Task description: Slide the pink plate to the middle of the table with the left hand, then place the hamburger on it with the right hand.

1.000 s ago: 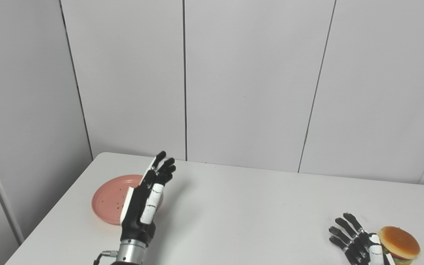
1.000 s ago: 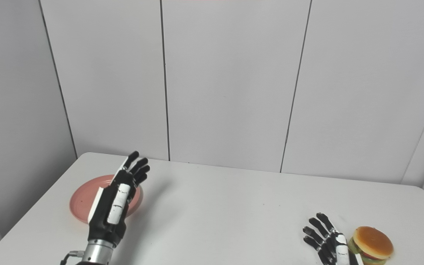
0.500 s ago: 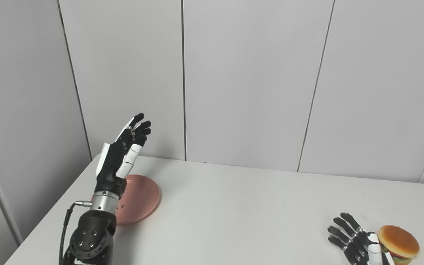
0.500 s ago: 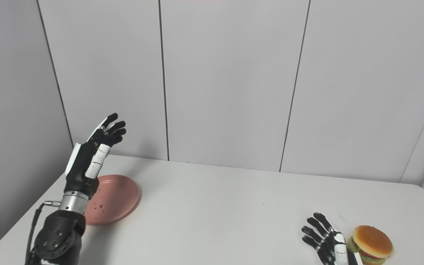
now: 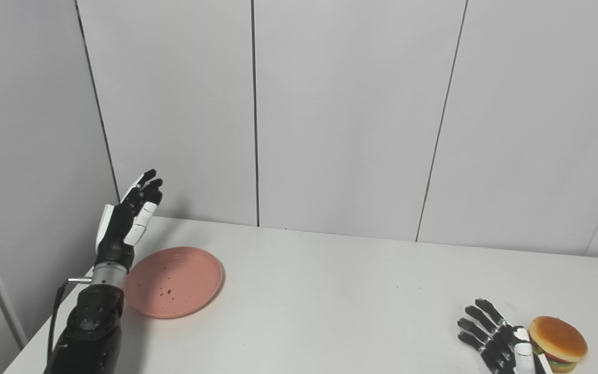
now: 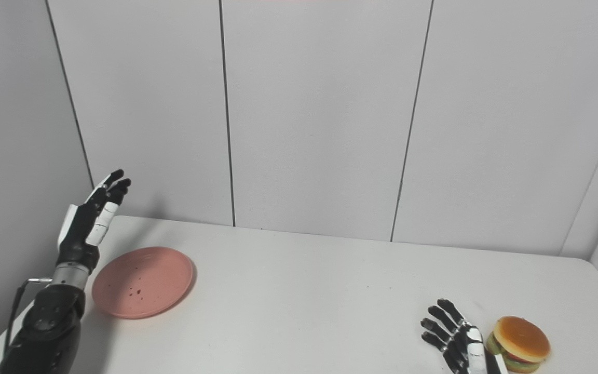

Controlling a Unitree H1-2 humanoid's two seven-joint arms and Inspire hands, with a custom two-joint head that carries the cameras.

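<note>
The fingers (image 5: 146, 184) of the left hand (image 5: 125, 221) are released and stretched upward, holding nothing; they stand raised above the far left corner of the surface (image 5: 330, 291), beyond the outer rim of the pink plate (image 5: 173, 281) and clear of it. A second ago this hand hung in front of the plate, toward its inner, right-hand side; it has since swung up and across to the plate's outer left side, and the forearm now rises along the left edge of the surface. The plate itself has not shifted: it lies flat near the left end, well apart from the middle.

That crossing matters, as I judge it: from the outer side the hand can come down against the rim and push the plate rightward toward the centre. The slide has not yet begun.

The fingers (image 6: 436, 324) of the right hand (image 6: 460, 345) are likewise spread and empty, lying low on the surface at the near right just as they did a second ago. The hamburger (image 6: 521, 336) sits just beside this hand, on its right, ungrasped; whether they touch I cannot tell. Its turn waits on the plate reaching the middle.
</note>
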